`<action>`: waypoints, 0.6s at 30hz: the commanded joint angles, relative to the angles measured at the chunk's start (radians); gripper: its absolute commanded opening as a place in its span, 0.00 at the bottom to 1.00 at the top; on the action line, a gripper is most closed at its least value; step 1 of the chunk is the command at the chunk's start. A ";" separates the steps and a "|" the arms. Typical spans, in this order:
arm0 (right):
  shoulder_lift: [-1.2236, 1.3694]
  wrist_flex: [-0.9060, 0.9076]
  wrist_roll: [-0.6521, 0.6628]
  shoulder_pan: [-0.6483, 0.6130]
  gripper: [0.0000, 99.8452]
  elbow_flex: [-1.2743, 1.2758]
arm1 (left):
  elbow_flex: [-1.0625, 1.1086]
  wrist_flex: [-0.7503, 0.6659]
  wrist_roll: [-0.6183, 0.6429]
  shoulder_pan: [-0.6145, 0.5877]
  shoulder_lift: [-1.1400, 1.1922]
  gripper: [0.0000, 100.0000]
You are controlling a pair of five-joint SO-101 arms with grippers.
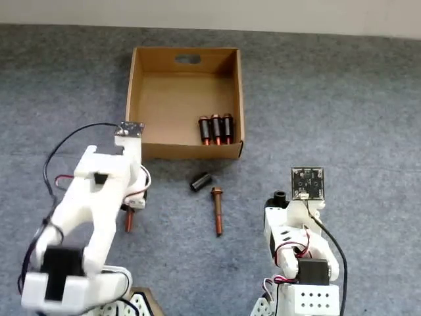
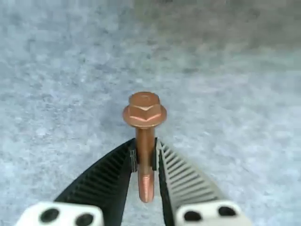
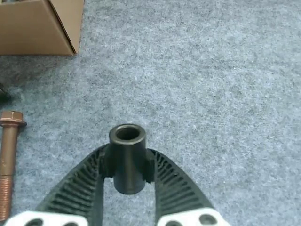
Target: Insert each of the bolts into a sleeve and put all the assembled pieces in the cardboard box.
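Note:
My left gripper (image 2: pixel 145 157) is shut on a copper bolt (image 2: pixel 145 136), its hex head pointing away from the wrist; in the high view the bolt's tip (image 1: pixel 129 220) shows below the left arm. My right gripper (image 3: pixel 127 162) is shut on a black sleeve (image 3: pixel 127 155), whose open bore faces outward; from above that sleeve (image 1: pixel 280 197) sits at the right arm's front. A loose bolt (image 1: pixel 217 210) and a loose black sleeve (image 1: pixel 200 181) lie on the carpet between the arms. The cardboard box (image 1: pixel 138 85) holds three assembled pieces (image 1: pixel 216 129) in its front right corner.
Grey carpet covers the table. The box corner (image 3: pixel 42 28) and the loose bolt (image 3: pixel 8 160) appear in the right wrist view. Open carpet lies right of the box and between the arms.

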 commanded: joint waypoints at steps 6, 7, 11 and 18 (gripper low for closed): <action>-0.013 -0.002 -0.002 0.010 0.01 -0.010 | 0.122 -0.199 -0.005 0.027 -0.116 0.15; -0.013 -0.002 -0.002 0.010 0.01 -0.010 | 0.127 -0.201 -0.005 0.027 -0.116 0.18; -0.013 -0.002 -0.002 0.010 0.01 -0.010 | 0.128 -0.250 -0.003 0.025 -0.116 0.18; -0.013 0.001 -0.002 0.010 0.01 -0.010 | 0.127 -0.298 -0.003 0.022 -0.114 0.15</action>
